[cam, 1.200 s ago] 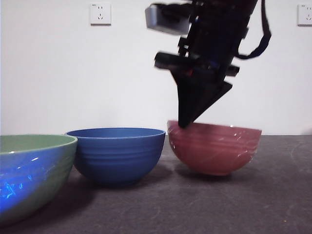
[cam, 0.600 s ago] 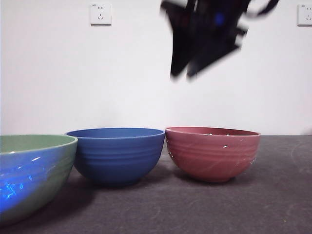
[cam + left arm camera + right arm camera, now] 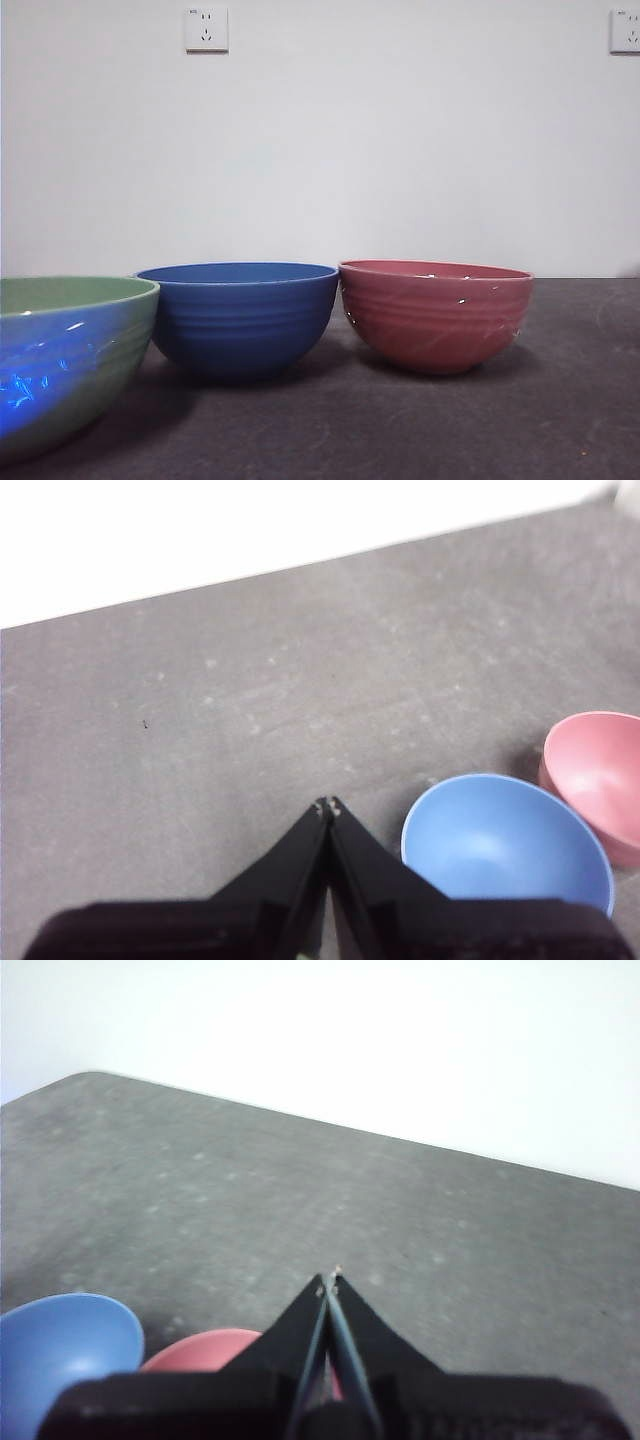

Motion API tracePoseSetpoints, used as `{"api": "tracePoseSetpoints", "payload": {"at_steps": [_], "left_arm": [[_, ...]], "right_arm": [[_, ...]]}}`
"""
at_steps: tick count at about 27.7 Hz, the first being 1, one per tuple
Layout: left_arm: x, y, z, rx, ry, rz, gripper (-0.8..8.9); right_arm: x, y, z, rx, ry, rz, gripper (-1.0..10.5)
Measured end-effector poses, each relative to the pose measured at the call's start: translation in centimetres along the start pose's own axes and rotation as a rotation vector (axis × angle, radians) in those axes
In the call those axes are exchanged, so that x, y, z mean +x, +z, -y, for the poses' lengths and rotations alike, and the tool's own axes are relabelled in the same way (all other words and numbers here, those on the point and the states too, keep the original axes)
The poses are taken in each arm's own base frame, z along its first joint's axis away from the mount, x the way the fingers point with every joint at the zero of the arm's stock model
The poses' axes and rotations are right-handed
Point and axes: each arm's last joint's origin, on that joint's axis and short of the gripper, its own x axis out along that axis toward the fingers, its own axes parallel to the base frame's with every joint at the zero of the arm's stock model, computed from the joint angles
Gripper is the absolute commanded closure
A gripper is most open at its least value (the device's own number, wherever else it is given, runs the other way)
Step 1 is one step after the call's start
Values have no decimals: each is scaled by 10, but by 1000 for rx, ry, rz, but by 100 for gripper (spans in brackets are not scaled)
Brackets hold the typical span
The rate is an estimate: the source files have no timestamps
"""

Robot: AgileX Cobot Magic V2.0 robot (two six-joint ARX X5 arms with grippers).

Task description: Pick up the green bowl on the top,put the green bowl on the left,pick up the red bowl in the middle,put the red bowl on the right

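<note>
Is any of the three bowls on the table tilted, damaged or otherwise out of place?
Nothing stands out. The glossy pale green bowl, the ridged blue bowl and the dusty pinkish-red bowl all sit upright in a row on the dark table, with no visible damage.

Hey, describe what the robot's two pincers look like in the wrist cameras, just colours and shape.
Both look alike. The left pincer has two matte black jaws, wide at the base and tapering to a sharp point, with tiny pale flecks at the tips. The right pincer has the same black wedge shape and light specks at its tips. No cables or markings show in either wrist view.
</note>
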Motion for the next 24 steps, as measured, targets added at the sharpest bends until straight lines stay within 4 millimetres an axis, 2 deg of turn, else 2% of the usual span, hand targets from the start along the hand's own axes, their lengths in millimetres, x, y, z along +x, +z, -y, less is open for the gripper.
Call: {"api": "tracePoseSetpoints", "payload": {"at_steps": [2,5,14,22,24], "left_arm": [[-3,-22,0,-17,0,27,821],[-7,-40,0,-27,0,43,817],[-9,-48,0,-29,0,-35,817],[-9,-49,0,-29,0,-43,818],[-14,-50,-1,-30,10,-30,817]], "right_arm": [[-11,-21,2,24,-22,48,962],[-21,-34,2,56,-23,67,943],[-22,-34,2,83,-20,68,944],[-22,-34,2,83,-20,68,944],[-22,-34,2,83,-20,68,944]]}}
